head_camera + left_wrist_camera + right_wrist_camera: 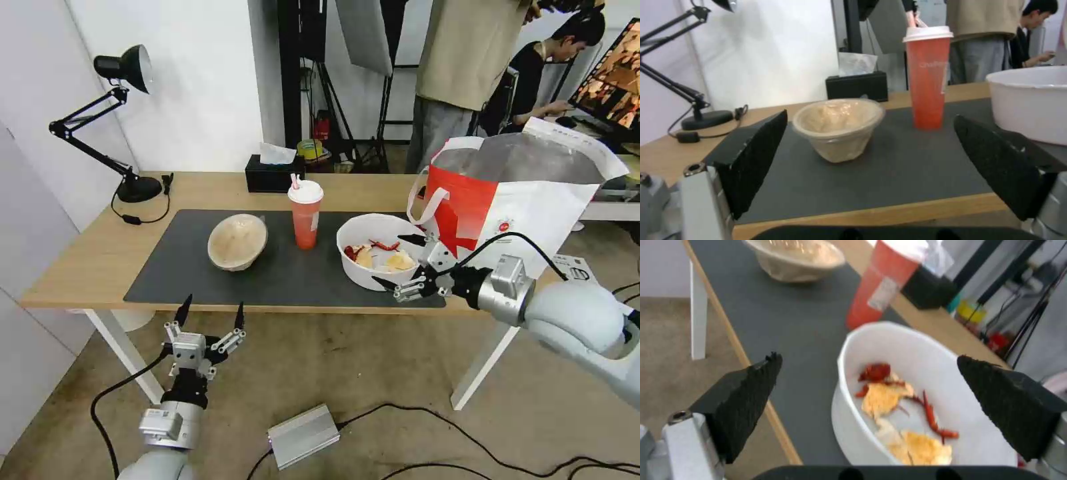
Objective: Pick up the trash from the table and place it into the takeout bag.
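Note:
On the dark mat (280,277) of the table (87,260) stand three pieces of trash: a beige pulp bowl (237,241) standing upright, a red cup (306,220) with a white lid and straw, and a white bowl (370,230) holding red and yellow scraps. The takeout bag (527,193) stands open at the table's right end, its foil lining showing. My right gripper (389,259) is open at the white bowl's near right rim, one finger over the rim and one at the bowl's outer wall. My left gripper (214,302) is open in front of the table's front edge, pointing forward.
A black desk lamp (123,120) and its cord occupy the back left corner. A black tissue box (273,173) sits behind the cup. On the floor in front lie a silver box (303,437) and black cables. People stand behind the bag.

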